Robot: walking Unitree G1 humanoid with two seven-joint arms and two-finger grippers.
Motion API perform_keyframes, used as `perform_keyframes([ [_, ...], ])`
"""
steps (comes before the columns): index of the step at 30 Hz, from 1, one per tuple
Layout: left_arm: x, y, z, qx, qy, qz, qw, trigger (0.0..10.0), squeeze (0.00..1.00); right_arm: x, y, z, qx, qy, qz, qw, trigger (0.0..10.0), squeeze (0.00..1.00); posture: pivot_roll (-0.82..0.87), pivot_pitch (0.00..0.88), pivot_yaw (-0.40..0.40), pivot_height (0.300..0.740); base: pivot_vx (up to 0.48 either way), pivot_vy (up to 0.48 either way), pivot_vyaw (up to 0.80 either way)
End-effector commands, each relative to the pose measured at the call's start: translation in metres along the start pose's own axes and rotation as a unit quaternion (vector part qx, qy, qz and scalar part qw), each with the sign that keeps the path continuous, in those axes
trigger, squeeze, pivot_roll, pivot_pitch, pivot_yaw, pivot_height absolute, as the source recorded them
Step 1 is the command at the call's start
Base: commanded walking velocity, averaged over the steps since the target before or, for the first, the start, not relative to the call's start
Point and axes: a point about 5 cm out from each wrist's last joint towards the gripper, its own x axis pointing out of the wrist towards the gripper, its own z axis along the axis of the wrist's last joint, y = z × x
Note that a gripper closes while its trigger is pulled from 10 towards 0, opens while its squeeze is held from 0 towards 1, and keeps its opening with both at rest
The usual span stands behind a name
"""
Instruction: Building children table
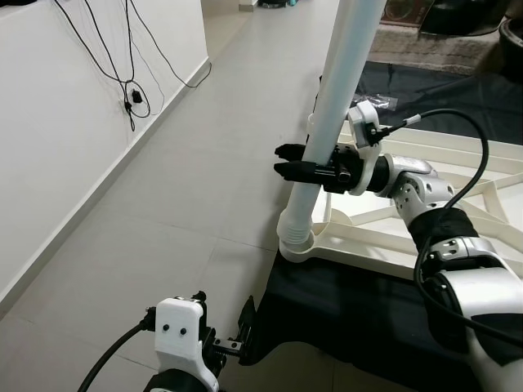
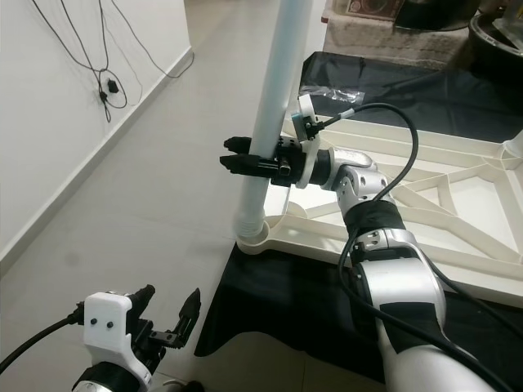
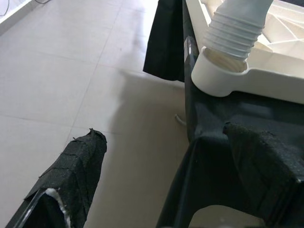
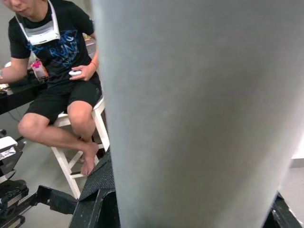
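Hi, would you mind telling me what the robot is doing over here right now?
It is assembling a children's table. The right gripper is clamped around a white table leg, which stands tilted in the corner socket of the upside-down white tabletop on a black cloth. The left gripper hangs open, at about table-top height.

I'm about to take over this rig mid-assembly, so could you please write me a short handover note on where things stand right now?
Right gripper: shut on the white table leg, holding it by its lower part.
Left gripper: open, at about table-top height, near the corner of the black mat.
Upturned white tabletop lies on the mat. The leg's threaded end sits in the corner socket, tilted a little; threads are visible above the rim.
Done: leg started in the socket.
Left: seat it fully. Other legs I cannot judge.
A person sits on a stool nearby.
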Motion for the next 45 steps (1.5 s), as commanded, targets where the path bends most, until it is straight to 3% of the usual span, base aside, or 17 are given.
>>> perform_keyframes([
  [1, -0.005, -0.018, -0.004, -0.021, 0.017, -0.028, 0.999, 10.0, 0.00, 0.003, 0.001, 0.003, -0.012, -0.008, 0.016, 1.000, 10.0, 0.00, 0.00, 0.224, -0.007, 0.740, 0.000, 0.000, 0.00],
  [15, -0.008, -0.018, -0.002, -0.017, 0.020, -0.025, 0.999, 10.0, 0.00, 0.005, 0.003, -0.007, -0.020, 0.016, 0.040, 0.999, 10.0, 0.00, 0.02, 0.250, -0.008, 0.740, 0.000, 0.000, 0.00],
  [26, -0.008, -0.018, -0.002, -0.022, 0.023, -0.022, 0.999, 10.0, 0.00, 0.007, -0.003, -0.006, -0.047, 0.051, 0.000, 0.998, 10.0, 0.00, 0.01, 0.256, -0.009, 0.740, 0.000, 0.000, 0.00],
  [35, -0.008, -0.019, -0.002, -0.021, 0.024, -0.022, 0.999, 10.0, 0.00, 0.008, 0.002, -0.008, -0.040, 0.055, 0.045, 0.997, 10.0, 0.00, 0.01, 0.258, -0.014, 0.740, 0.000, 0.000, 0.00],
  [45, -0.007, -0.018, -0.002, -0.019, 0.026, -0.023, 0.999, 10.0, 0.00, 0.020, 0.009, -0.026, -0.059, 0.106, 0.084, 0.989, 10.0, 0.00, 0.01, 0.258, -0.011, 0.740, 0.000, 0.000, 0.00],
])
